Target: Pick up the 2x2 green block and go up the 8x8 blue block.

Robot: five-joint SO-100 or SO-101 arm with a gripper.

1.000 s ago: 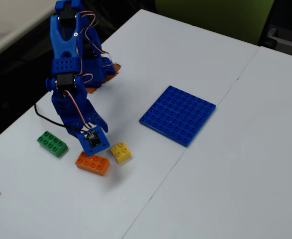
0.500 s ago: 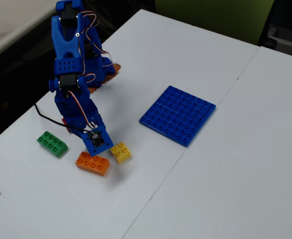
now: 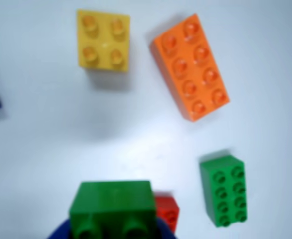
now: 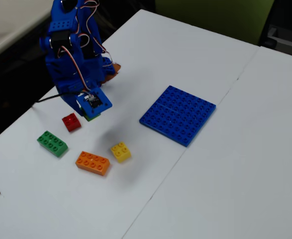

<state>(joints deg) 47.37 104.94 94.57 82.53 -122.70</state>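
Since the gripper (image 4: 92, 115) hangs clear of the table with the 2x2 green block (image 3: 113, 206) clamped between its jaws, the pickup half of the task looks done, the brick showing as a green edge under the blue wrist plate in the fixed view. What is left, as I judge it, is the carry to the 8x8 blue block (image 4: 178, 115), which lies flat and bare well off to the right in that view. Below the raised brick the wrist view shows the red brick (image 3: 166, 211), the long green brick (image 3: 224, 189), the orange brick (image 3: 192, 64) and the yellow brick (image 3: 103, 40) resting on the white table (image 3: 46, 129), none of them in the way.
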